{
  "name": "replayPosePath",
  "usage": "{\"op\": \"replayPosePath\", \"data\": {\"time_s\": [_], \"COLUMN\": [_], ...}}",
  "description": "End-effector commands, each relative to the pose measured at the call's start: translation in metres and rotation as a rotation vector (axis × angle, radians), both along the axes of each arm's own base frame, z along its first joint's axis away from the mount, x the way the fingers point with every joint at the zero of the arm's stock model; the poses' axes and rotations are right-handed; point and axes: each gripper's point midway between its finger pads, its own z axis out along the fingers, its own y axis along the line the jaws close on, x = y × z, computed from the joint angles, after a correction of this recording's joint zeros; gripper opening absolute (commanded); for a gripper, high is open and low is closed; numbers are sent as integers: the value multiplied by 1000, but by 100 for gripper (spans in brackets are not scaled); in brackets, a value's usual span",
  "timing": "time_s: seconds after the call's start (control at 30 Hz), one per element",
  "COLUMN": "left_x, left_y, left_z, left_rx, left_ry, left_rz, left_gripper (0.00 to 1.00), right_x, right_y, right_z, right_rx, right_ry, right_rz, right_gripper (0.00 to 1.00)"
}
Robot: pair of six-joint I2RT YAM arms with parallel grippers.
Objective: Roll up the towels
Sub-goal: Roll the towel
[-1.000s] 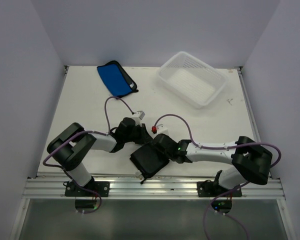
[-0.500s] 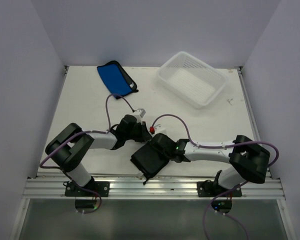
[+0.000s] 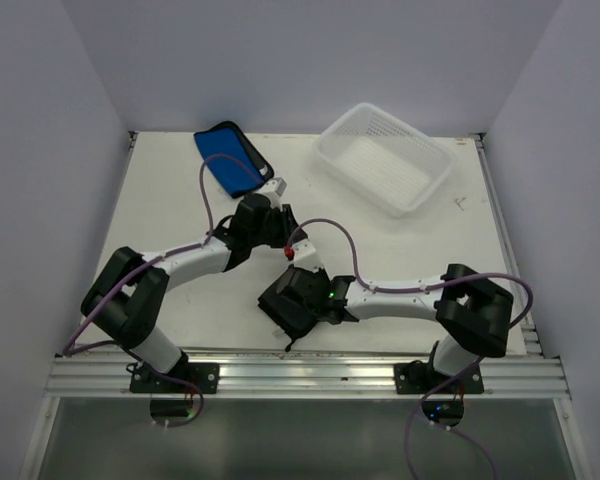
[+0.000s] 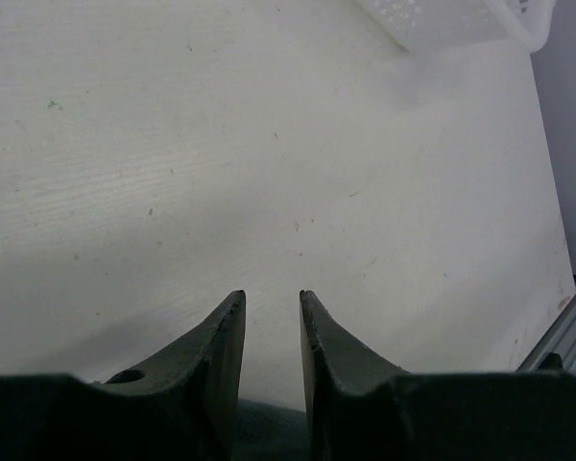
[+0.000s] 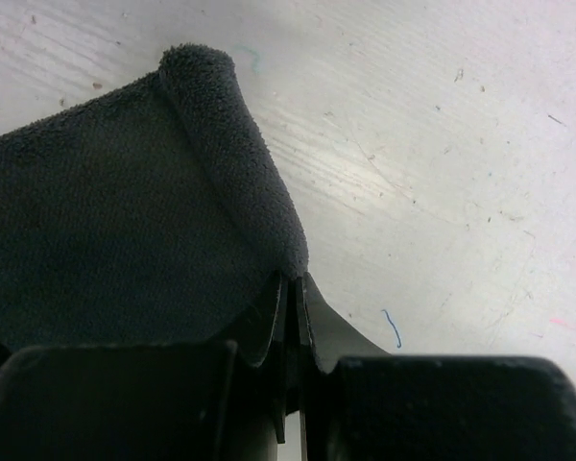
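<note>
The bright blue towel [image 3: 230, 158] with black edging lies flat at the back left of the table. The dark towel [image 3: 283, 305] lies near the front edge, and in the right wrist view [image 5: 106, 221] its edge is folded up. My right gripper [image 3: 300, 298] is shut on that folded edge [image 5: 293, 279], low on the table. My left gripper [image 3: 270, 222] is between the two towels, and in the left wrist view [image 4: 271, 296] its jaws stand slightly apart and empty over bare table.
A white perforated basket [image 3: 320, 152] stands empty at the back right, and its corner shows in the left wrist view [image 4: 442, 19]. White walls close in the table on three sides. A metal rail [image 3: 310, 375] runs along the front edge.
My left gripper has moved back, away from the dark towel and toward the blue one. My right gripper has moved left with the dark towel's edge, and the towel is more bunched.
</note>
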Motion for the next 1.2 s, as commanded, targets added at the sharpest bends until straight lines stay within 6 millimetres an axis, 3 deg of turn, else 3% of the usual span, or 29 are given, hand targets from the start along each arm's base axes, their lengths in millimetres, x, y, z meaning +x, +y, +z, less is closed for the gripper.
{"op": "replayPosePath", "data": {"time_s": [0.0, 0.5, 0.7, 0.97, 1.17], "left_x": [-9, -40, -46, -53, -62], "left_y": [-2, 4, 3, 11, 4], "left_z": [-2, -41, -46, -45, -48], "left_rx": [-34, -143, -172, -151, -146], "left_ry": [61, 211, 236, 231, 236], "left_rz": [-5, 64, 71, 99, 90], "left_gripper": [33, 28, 25, 25, 25], "right_x": [15, 7, 2, 1, -1], "right_y": [4, 19, 23, 27, 29], "right_z": [13, 2, -9, -11, -11], "right_rx": [-32, -102, -144, -204, -241], "right_ry": [-128, -196, -198, -229, -247], "right_rz": [-81, -82, -73, -79, -69], "right_gripper": [0, 0, 0, 0, 0]}}
